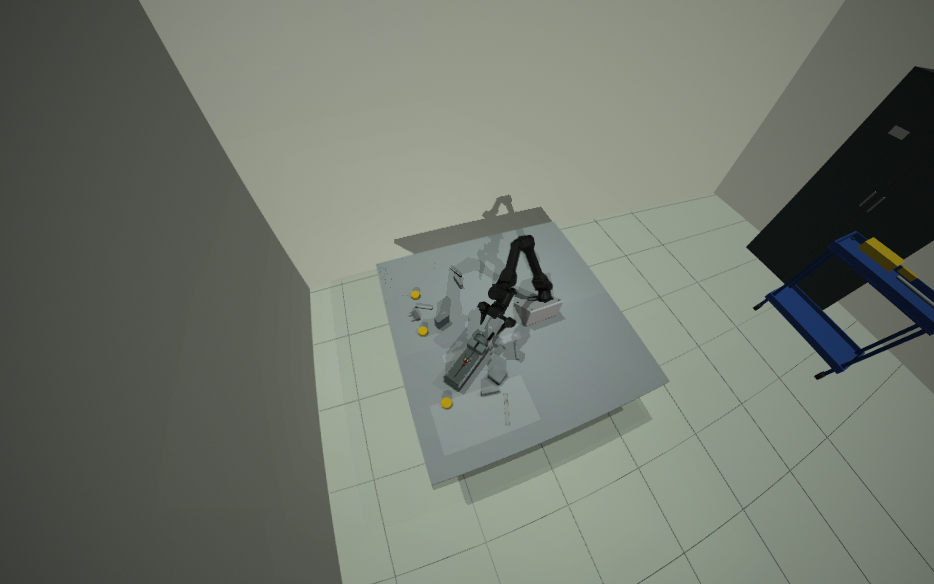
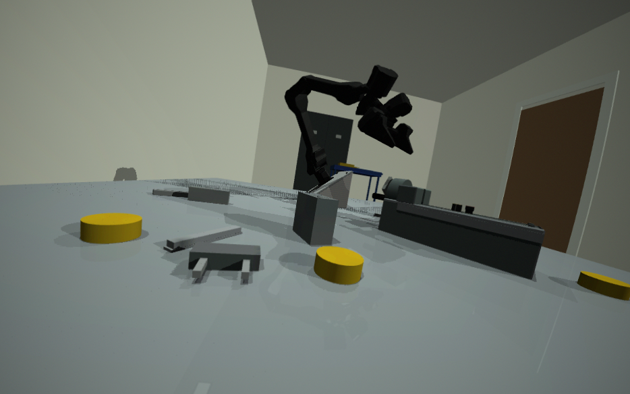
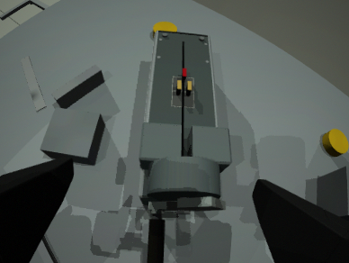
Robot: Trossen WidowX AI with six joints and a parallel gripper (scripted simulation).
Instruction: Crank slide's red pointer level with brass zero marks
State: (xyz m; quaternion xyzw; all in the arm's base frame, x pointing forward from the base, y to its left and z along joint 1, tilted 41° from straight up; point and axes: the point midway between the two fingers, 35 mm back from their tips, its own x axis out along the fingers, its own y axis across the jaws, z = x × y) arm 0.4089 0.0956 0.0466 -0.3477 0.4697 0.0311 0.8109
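Hand: my hand is spread about as wide as it goes, with nothing in its grip; it hangs above the crank end of the machine.
Machine: the long grey machine sits on the worktop.
Handle: I see the dark handle at the machine's crank end, between the spread fingers in the wrist view but free of them.
Pointer: the red pointer sits in the machine's slot, appearing just past the brass marks, away from the crank; from this angle I can't judge exact level.
Trolley: the blue trolley, well apart from the machine, carries a yellow box on its upper shelf.
Cupboard: the dark cupboard, also well apart from the machine, is closed; I can't see its contents.
Disc: one yellow disc lies near the machine's far end.
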